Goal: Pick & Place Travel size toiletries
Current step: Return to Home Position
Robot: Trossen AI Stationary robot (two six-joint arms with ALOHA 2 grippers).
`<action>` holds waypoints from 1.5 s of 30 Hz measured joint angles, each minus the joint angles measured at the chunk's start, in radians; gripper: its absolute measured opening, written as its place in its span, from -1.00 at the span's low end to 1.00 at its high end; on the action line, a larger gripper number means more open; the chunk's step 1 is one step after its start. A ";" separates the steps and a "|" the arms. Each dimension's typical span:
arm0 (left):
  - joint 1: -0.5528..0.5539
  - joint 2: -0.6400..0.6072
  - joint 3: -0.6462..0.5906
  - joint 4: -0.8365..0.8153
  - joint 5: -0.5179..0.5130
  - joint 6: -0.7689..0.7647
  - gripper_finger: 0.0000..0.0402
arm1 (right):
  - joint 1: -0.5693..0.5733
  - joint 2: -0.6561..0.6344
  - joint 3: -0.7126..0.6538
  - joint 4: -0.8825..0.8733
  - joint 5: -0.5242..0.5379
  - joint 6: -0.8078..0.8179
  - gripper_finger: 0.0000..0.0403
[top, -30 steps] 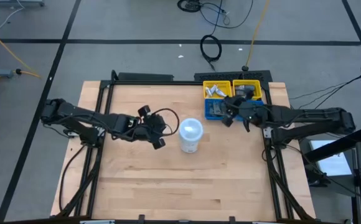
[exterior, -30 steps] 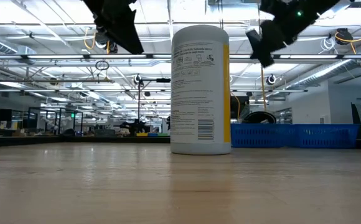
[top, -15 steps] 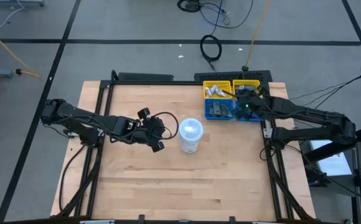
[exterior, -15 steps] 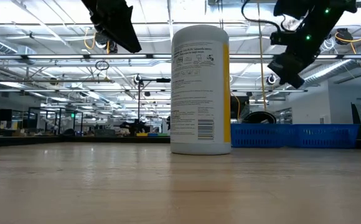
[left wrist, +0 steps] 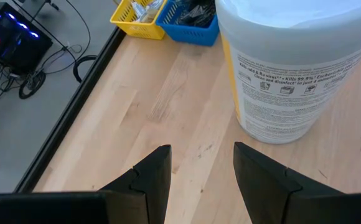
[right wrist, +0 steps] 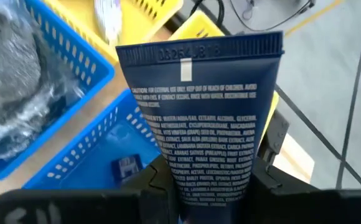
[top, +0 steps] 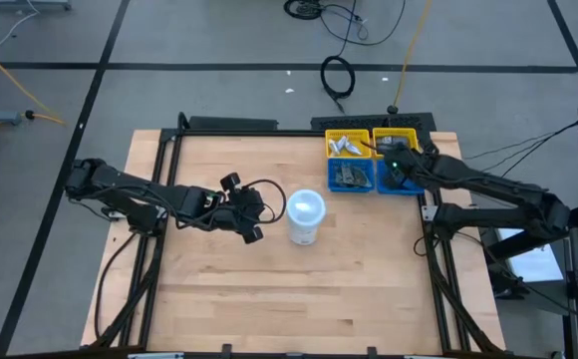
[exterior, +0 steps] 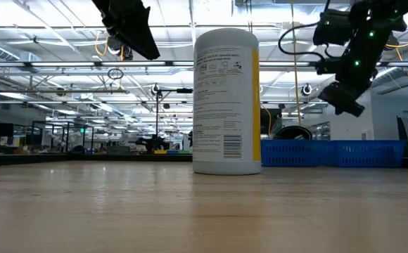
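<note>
- Your right tool (right wrist: pixel 208 182) is clenched on a dark blue tube (right wrist: pixel 200 106), up off the counter (top: pixel 269 289), over the blue bins (right wrist: pixel 87 155) well beyond the white tub (top: pixel 305 216).
- The tube's long axis runs straight out from the tool, crimped end forward.
- Left tool (left wrist: pixel 199 167) hangs released just beside the tub, so the drop looks like the right arm's job.

Tube (right wrist: pixel 202 124) is seen in navy blue, covered in fine white print. Blue bin (right wrist: pixel 81 158) and yellow bin (left wrist: pixel 137 28) are patterned with open lattice walls. Tub (left wrist: pixel 292 74) is finished white, with pale blue lid, yellow label stripe and dark text. Surface (top: pixel 299 289) is shown as pale wood grain.
</note>
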 joint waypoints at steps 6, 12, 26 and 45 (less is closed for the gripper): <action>0.000 0.000 0.000 0.000 0.000 0.001 -0.15 | -0.033 0.000 -0.041 0.026 -0.001 -0.013 -0.53; 0.000 0.000 0.000 0.000 0.000 0.000 -0.15 | -0.046 0.000 -0.042 0.032 -0.001 -0.016 -0.53; 0.000 0.000 0.000 0.004 0.000 0.001 -0.15 | -0.046 0.000 -0.043 0.032 -0.001 -0.021 -0.52; 0.000 0.001 0.000 0.004 0.000 -0.003 -0.15 | -0.046 0.000 -0.043 0.040 -0.050 -0.066 0.00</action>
